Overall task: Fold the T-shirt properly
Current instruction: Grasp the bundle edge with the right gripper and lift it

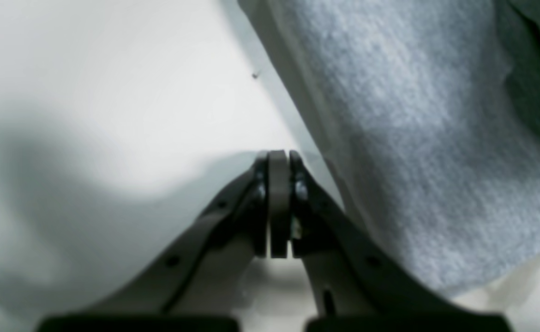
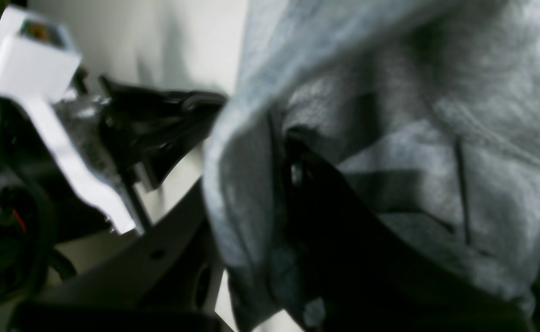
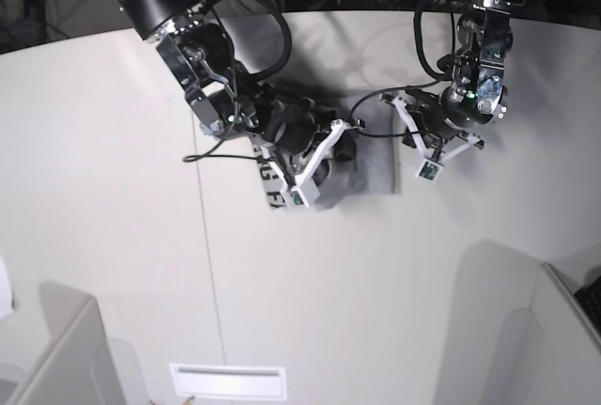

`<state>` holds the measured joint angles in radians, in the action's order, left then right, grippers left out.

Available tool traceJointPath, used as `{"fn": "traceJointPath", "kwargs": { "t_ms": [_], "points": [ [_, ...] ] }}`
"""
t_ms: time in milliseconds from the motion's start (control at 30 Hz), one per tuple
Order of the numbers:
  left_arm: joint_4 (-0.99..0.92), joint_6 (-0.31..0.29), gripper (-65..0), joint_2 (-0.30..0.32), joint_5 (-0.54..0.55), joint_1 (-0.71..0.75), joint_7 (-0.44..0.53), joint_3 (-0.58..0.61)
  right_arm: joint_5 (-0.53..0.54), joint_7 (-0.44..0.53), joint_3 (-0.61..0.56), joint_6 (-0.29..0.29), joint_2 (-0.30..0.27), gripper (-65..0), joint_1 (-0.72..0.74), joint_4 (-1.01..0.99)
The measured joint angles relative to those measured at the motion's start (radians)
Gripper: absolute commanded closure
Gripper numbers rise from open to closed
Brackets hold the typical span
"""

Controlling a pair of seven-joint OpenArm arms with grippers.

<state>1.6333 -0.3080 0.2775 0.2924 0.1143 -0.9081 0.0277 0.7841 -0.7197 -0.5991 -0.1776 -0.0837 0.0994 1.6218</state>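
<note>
The heather-grey T-shirt (image 3: pixel 371 168) lies bunched into a small bundle at the middle back of the white table, with black lettering showing at its left edge (image 3: pixel 274 184). My right gripper (image 3: pixel 327 163) sits on top of it. In the right wrist view a fold of the T-shirt (image 2: pixel 247 184) runs between the dark fingers (image 2: pixel 344 230), and the right gripper (image 2: pixel 279 143) is shut on it. My left gripper (image 3: pixel 406 131) stands just off the shirt's right edge. In the left wrist view the left gripper (image 1: pixel 279 154) is shut on nothing, over bare table, with the T-shirt (image 1: pixel 436 138) close beside it.
The white table (image 3: pixel 141 189) runs wide around the shirt. Grey bins stand at the front left (image 3: pixel 56 349) and front right (image 3: pixel 526 330). A white slotted plate (image 3: pixel 225 381) lies at the front edge. Black cables (image 3: pixel 216 156) trail from the arms beside the shirt.
</note>
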Motion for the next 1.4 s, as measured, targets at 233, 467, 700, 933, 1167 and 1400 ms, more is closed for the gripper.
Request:
{"fn": "traceJointPath", "kwargs": {
  "t_ms": [233,467,700,933,1167,1400],
  "points": [
    [0.001,0.000,0.0,0.001,0.004,0.003,0.000,0.000,0.005,0.013,-0.020,-0.137,0.044,0.0,0.077,-0.154],
    [0.001,0.000,0.0,0.003,0.004,0.003,0.000,0.000,0.005,-0.012,-0.020,-0.138,0.065,-4.8,0.074,-0.167],
    [0.194,-0.010,0.0,-0.009,0.012,0.056,-0.176,-0.116,0.006,-0.047,-0.021,-0.141,0.066,-39.5,0.074,-0.150],
    [0.241,-0.051,0.0,0.020,0.005,0.088,-0.233,-0.352,0.010,-0.048,-0.021,-0.141,0.068,-39.5,0.099,-0.108],
    [0.235,-0.251,0.0,0.030,-0.001,0.149,-0.237,-0.691,-0.020,-0.098,-0.038,-0.141,0.145,-39.5,0.130,-0.164],
    [0.199,-0.269,0.0,0.026,0.000,0.168,-0.240,-0.836,-0.164,-0.093,-0.161,-0.145,0.212,-39.5,0.156,-0.259]
  ]
}}
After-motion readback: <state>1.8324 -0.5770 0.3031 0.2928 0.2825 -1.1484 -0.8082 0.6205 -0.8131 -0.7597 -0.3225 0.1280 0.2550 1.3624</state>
